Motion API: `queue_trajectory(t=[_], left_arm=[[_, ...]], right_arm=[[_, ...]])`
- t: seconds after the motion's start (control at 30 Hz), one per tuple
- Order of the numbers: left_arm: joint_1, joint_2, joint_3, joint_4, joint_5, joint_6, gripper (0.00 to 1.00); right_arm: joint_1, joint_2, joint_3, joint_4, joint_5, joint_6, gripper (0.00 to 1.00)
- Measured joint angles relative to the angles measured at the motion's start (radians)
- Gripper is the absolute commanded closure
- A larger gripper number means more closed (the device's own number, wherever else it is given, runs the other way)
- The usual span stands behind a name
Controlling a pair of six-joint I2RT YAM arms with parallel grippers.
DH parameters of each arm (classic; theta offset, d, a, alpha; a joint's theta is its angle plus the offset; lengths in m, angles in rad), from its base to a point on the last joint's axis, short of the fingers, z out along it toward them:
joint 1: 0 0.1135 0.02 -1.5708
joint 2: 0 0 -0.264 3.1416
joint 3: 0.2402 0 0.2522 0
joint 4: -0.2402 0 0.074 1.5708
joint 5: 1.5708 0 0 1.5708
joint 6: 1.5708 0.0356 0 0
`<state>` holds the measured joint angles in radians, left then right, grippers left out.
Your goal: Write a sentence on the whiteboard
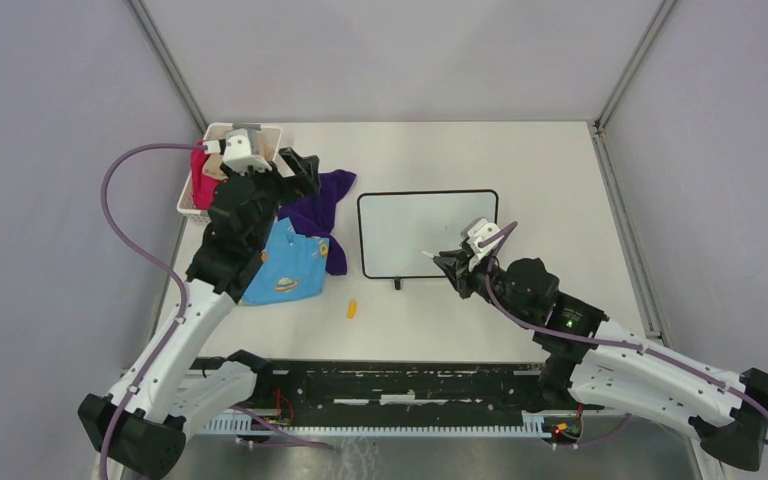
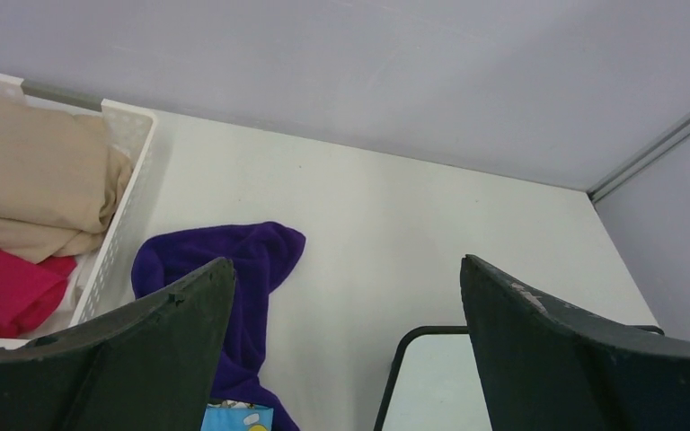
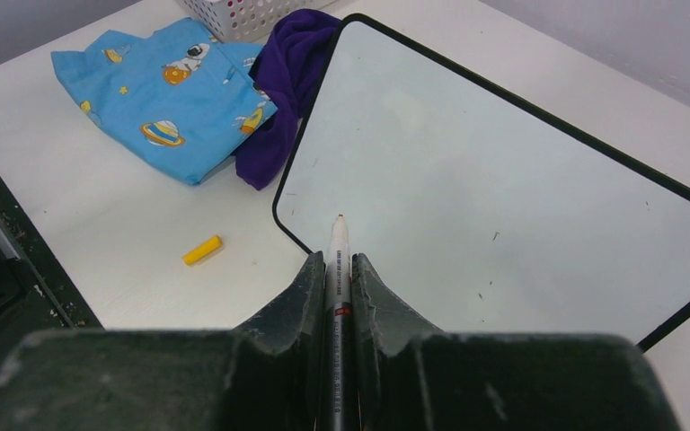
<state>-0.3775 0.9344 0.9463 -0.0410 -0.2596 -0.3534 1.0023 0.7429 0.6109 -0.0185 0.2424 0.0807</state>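
Observation:
The whiteboard lies flat mid-table, white with a thin black frame. It also shows in the right wrist view and its corner in the left wrist view. No sentence shows on it, only a few tiny dark specks. My right gripper is shut on a white marker, tip forward, well above the middle of the board's near edge. The tip does not touch the board. My left gripper is open and empty, raised over the purple cloth to the board's left.
A small yellow cap lies on the table in front of the board. A purple cloth and a blue printed shirt lie left of it. A white basket holds beige and pink clothes.

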Motion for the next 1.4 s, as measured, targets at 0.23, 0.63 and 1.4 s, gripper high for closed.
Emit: queue_trajectory(t=[0.23, 0.63, 1.4], left_arm=[[0.02, 0.017, -0.104, 0.043, 0.145, 0.035, 0.0], [0.185, 0.129, -0.386, 0.313, 0.708, -0.113, 0.0], [0.185, 0.498, -0.359, 0.635, 0.982, -0.203, 0.21]], right_arm=[[0.0, -0.011, 0.0, 0.021, -0.005, 0.0, 1.0], [0.0, -0.004, -0.008, 0.045, 0.032, 0.0, 1.0], [0.002, 0.113, -0.008, 0.173, 0.031, 0.0, 1.0]])
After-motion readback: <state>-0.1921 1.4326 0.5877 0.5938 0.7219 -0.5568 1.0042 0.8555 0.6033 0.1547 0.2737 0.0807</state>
